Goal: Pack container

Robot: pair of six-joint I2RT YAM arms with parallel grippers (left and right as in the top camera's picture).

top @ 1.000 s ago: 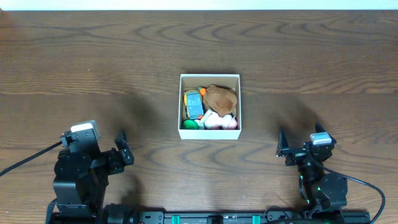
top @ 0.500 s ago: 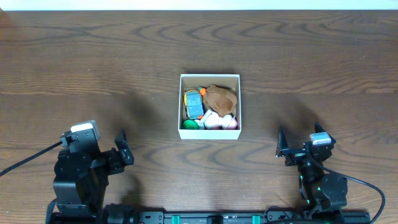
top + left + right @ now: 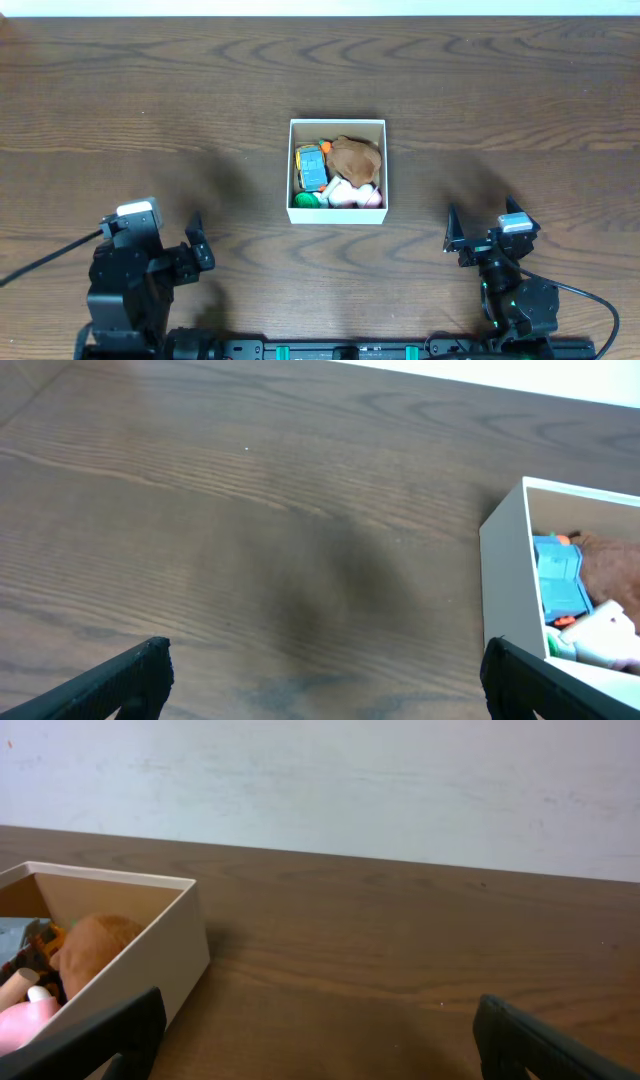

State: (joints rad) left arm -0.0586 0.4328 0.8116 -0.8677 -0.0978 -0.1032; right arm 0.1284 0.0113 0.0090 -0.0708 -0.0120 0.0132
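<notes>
Retreating slightly: left end effector (image 3: 322, 665) has edged back toward the near side of the dark wooden desk (image 3: 150, 100), right end effector (image 3: 315, 1020) unmoved. Both open, empty. Small white square cardboard box (image 3: 337, 214) sits mid-desk, toys inside, well apart from both; packing looks done

Left wrist view: container (image 3: 505, 575) runs off frame at 3 and 5 o'clock, only two rim corners in shot. Inside, blue toy (image 3: 558, 580) too blurred to name; brown plush (image 3: 610, 565) cut by 3 o'clock edge. Of left gripper (image 3: 325, 685) just fingertips show, rest below frame at 6 o'clock. Right wrist view: container clipped at 9 o'clock, pink toy (image 3: 25, 1020) mostly out of frame. Same for right gripper (image 3: 320, 1045), tips only. Overhead: green toy (image 3: 305, 198) at container's 7 o'clock half buried, kind unreadable. Left arm (image 3: 120, 300) cropped at 6 o'clock.
</notes>
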